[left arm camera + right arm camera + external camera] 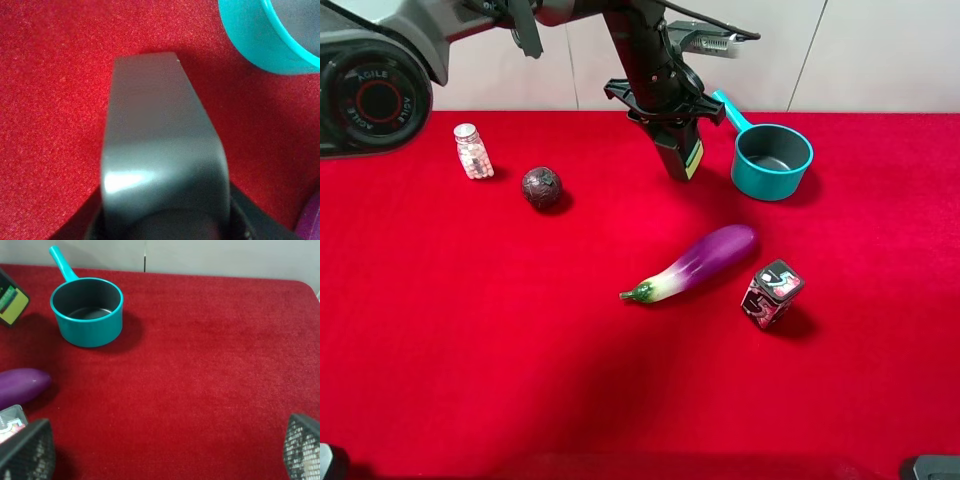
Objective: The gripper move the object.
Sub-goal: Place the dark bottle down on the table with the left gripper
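Observation:
The object, a dark grey pump bottle [682, 155] with a yellow-green label, hangs pump end up in my left gripper [665, 108], which is shut on its upper part. It is held above the red cloth, just left of the teal pot [773, 160]. In the left wrist view its grey body [160, 135] fills the middle and hides the fingers. Its labelled end shows in the right wrist view [11, 301]. My right gripper [165, 455] is open and empty over bare cloth, with one mesh fingertip [27, 450] near the cube.
A purple eggplant [698, 262] lies mid-table, with a dark patterned cube [772, 292] to its right. A small clear pill bottle [473, 152] and a dark ball [542, 187] stand at the back left. The white wall runs behind the table.

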